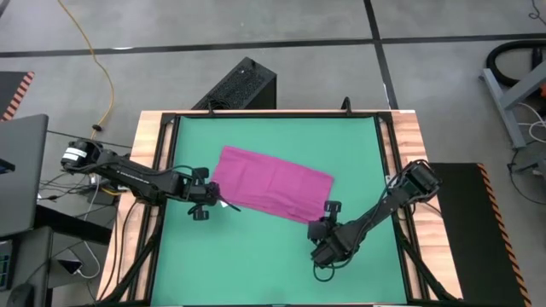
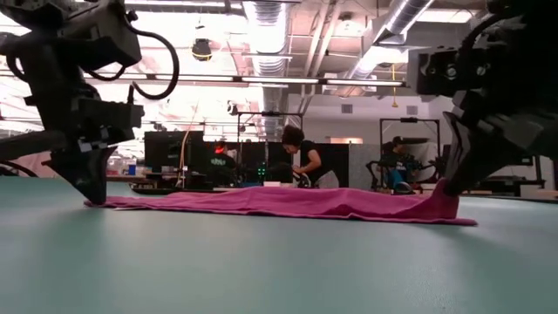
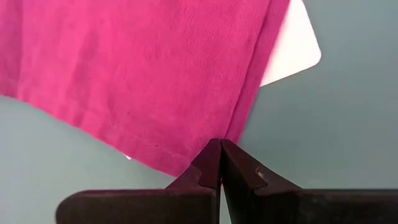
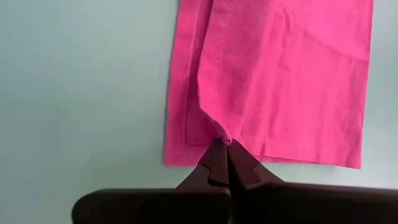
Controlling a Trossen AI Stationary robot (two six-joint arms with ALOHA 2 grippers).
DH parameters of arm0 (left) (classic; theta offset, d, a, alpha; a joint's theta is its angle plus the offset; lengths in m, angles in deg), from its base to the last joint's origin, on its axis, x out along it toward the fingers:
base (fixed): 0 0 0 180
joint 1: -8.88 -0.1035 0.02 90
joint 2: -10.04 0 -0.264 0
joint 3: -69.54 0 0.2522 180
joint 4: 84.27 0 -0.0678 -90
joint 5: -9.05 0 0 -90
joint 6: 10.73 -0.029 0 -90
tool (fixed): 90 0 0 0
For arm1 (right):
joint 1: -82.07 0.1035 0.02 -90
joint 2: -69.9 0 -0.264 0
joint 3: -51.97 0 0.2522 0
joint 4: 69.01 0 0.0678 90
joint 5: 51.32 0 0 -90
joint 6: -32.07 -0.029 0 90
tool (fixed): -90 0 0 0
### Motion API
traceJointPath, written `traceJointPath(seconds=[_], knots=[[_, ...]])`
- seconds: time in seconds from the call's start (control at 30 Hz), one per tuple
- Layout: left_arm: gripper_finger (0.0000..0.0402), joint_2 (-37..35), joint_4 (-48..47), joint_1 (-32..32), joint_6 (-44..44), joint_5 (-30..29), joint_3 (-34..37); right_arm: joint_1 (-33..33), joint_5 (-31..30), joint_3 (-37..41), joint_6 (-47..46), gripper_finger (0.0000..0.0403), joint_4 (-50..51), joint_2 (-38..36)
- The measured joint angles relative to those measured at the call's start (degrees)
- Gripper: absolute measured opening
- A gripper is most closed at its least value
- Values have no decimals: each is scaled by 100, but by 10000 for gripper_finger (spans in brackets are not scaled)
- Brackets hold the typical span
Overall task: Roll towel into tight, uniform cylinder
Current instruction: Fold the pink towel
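The magenta towel [image 1: 273, 183] lies spread flat on the green mat [image 1: 256, 264], slanting from far left to near right. A white tag [image 3: 292, 50] sticks out from under its near edge. My left gripper [image 1: 216, 203] is shut, its tips down on the mat at the towel's near left corner [image 3: 183, 167]. My right gripper [image 1: 325, 213] is shut on the towel's near right end, which rises a little off the mat [image 2: 445, 199]. My left gripper has its shut fingertips [image 3: 214, 155] at the towel's side hem [image 3: 233, 127], just beside the corner, slanting down from the table's left. I cannot tell whether any cloth is between them. The towel lies flat there. My right gripper pinches a small peak of cloth [image 4: 219, 132] between its two fingertips, close to the towel's near edge. The fingers slant down from the table's near right. The cloth is pulled up into a ridge [image 4: 202, 93] at the pinch, and the remainder stays on the mat.
A black rail frame [image 1: 388, 170] and wooden border [image 1: 409, 136] surround the mat. A black box [image 1: 243, 85] stands past the far edge. Green mat lies bare on the near side. In the low view, people [image 2: 305, 161] work in the room behind.
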Motion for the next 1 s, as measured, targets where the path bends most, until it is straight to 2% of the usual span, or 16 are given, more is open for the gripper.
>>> traceJointPath(seconds=[0.33,0.57,1.0], knots=[[0,-4,57,0,53,79,53,112,161,146,-40,0,-210,0],[0,-4,57,-2,38,98,54,112,133,146,-197,0,107,0],[0,-4,52,-4,-11,105,58,167,231,189,-131,0,-170,169]])
